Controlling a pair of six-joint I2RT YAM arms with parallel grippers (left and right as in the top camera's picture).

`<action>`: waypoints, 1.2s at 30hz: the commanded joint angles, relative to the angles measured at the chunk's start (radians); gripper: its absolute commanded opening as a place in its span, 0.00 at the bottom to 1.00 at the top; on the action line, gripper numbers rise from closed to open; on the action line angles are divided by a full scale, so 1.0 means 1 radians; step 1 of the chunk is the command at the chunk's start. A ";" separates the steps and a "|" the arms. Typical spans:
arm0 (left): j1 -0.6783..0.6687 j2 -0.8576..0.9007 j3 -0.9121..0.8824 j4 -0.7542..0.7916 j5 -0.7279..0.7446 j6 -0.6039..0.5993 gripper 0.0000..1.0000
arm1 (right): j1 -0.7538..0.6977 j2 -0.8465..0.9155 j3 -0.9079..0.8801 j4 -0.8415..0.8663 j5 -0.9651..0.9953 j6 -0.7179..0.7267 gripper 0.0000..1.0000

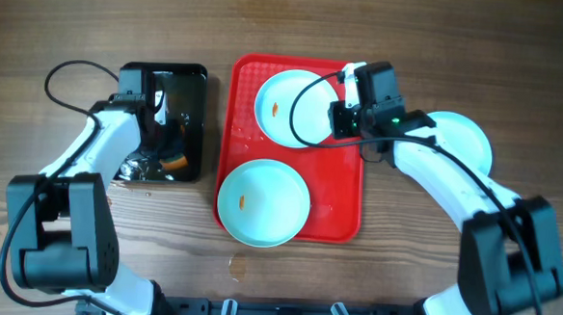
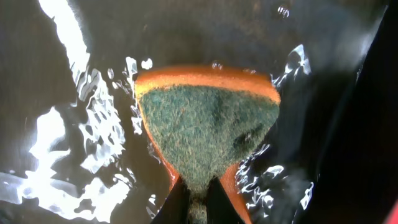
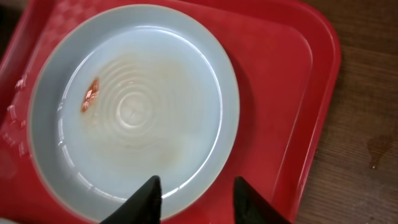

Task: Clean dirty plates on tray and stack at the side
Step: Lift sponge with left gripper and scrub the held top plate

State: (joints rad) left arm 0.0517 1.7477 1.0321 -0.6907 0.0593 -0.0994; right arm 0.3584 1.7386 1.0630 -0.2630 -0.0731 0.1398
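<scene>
The wooden desk [image 1: 519, 54] fills the overhead view, its grain running across; no more of the room shows. The red tray [image 1: 342, 194] lies near the middle, its long axis pointing from the robot's side to the far side. Just left of the tray and apart from it sits a black tray [image 1: 202, 124] holding water. The far plate [image 1: 274, 123] lies flat at the tray's far end with an orange smear near its centre; the near plate [image 1: 263, 202], likewise smeared, overhangs the tray's left rim at the near end. A third plate [image 1: 466, 133] rests on the desk right of the tray, partly under the right arm. In the black tray, the left fingers [image 2: 177, 208] pinch an orange sponge [image 2: 208, 124], its green face up. The right fingers [image 3: 149, 199] are closing over the far plate's rim.
</scene>
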 commanded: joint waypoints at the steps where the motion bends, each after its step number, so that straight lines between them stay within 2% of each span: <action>1: -0.005 -0.079 0.123 -0.050 0.069 -0.013 0.04 | 0.000 0.077 0.015 0.056 0.051 0.047 0.35; 6: -0.040 -0.134 0.198 -0.029 0.185 -0.018 0.04 | 0.000 0.140 0.015 0.093 0.070 0.048 0.34; 8: -0.076 -0.139 0.203 0.037 0.261 -0.029 0.04 | 0.000 0.175 0.015 0.094 0.085 0.070 0.27; 12: -0.146 -0.131 0.203 0.130 0.266 -0.090 0.04 | 0.000 0.200 0.015 0.094 0.085 0.100 0.17; 17: -0.251 -0.130 0.203 0.253 0.253 -0.098 0.04 | 0.000 0.202 0.015 0.084 0.085 0.107 0.05; 26: -0.348 -0.064 0.202 0.248 0.213 -0.205 0.04 | 0.000 0.201 0.015 0.019 0.085 0.128 0.04; 32: -0.406 0.006 0.202 0.239 0.213 -0.300 0.04 | 0.000 0.201 0.015 0.015 0.085 0.204 0.04; 36: -0.455 0.077 0.202 0.286 0.220 -0.329 0.04 | 0.000 0.201 0.015 0.014 0.085 0.201 0.04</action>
State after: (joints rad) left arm -0.3603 1.7657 1.2236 -0.4393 0.2752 -0.3672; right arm 0.3584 1.9205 1.0859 -0.2253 -0.0101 0.3214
